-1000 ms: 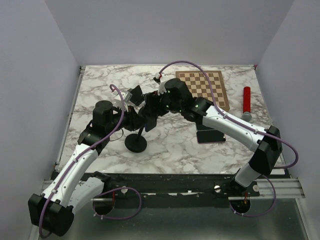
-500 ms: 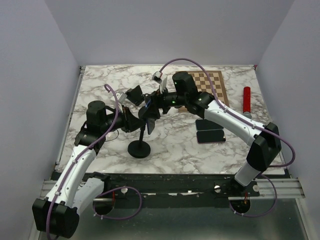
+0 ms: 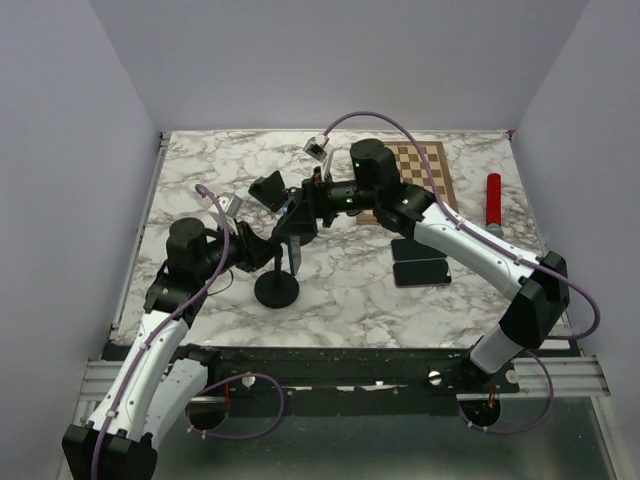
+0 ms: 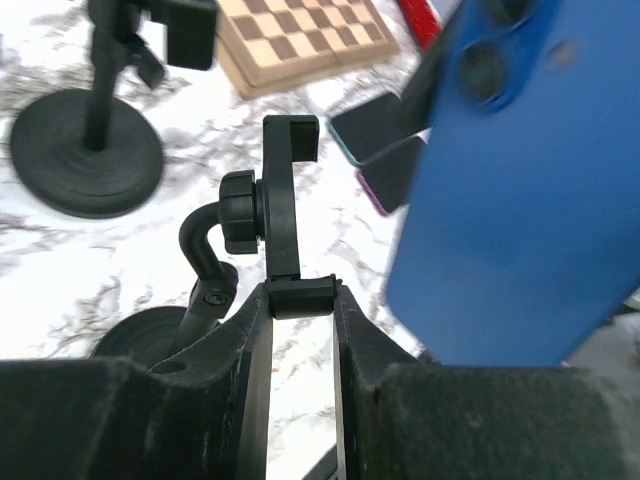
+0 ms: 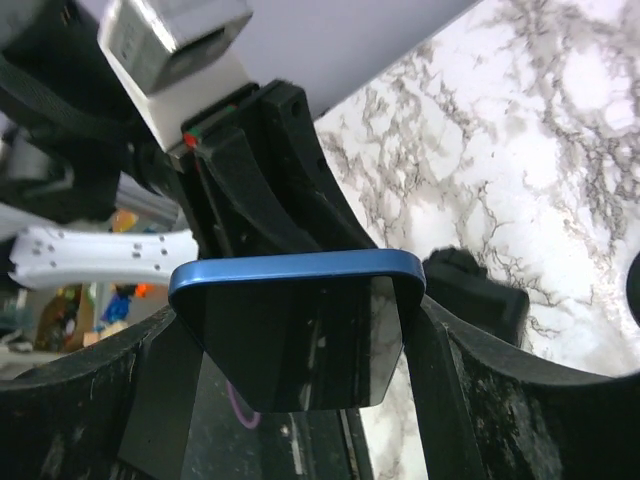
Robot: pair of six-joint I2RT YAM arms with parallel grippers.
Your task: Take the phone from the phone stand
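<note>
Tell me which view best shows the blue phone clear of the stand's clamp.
Left wrist: the blue phone hangs beside the empty clamp, a clear gap between them. Right wrist shows only its top edge and screen, held in the right gripper; the top view shows it small, edge-on.

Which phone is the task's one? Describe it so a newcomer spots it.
On the marble table, left of the chessboard, the two arms meet above a black phone stand. The phone is held off the table there in the right gripper. Its back is bright blue; the two other phones lie flat on the table.
</note>
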